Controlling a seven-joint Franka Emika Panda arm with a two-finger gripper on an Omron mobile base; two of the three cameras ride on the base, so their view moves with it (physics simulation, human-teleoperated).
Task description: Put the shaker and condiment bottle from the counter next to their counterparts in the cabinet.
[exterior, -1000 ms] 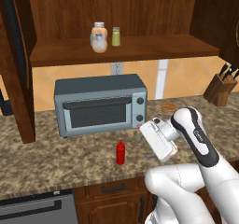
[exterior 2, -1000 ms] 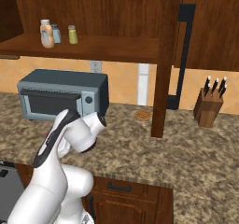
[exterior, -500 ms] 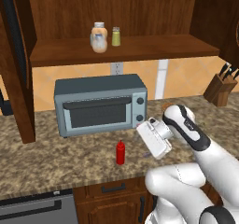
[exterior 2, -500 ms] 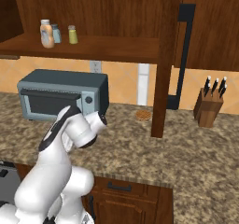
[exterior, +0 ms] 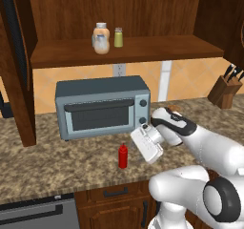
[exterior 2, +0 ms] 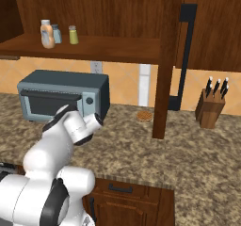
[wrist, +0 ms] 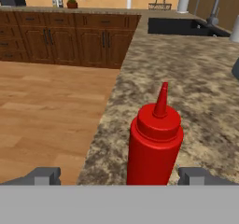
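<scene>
Hand view looks straight at the condiment bottle (wrist: pixel 155 141), upright on the counter (wrist: pixel 205 83) near its front edge, its tapered nozzle pointing up. The two fingertips (wrist: pixel 44 176) rise far apart at the bottom, one on each side of the bottle, spread wide and not touching it; the gripper (wrist: pixel 122 177) holds nothing. From the left base view, the bottle (exterior: pixel 123 156) stands in front of the grey toaster oven (exterior: pixel 102 107), and the gripper (exterior: pixel 143 147) is just beside the bottle on the side away from the oven's left end. Above the toaster oven, in the cabinet (exterior: pixel 128 50), the shaker (exterior: pixel 118 37) stands on the shelf just beside their counterparts (exterior: pixel 101 38), the peach-orange bottle and greyish clear shaker. A knife block (exterior: pixel 226 90) sits on the counter well apart from the oven.
</scene>
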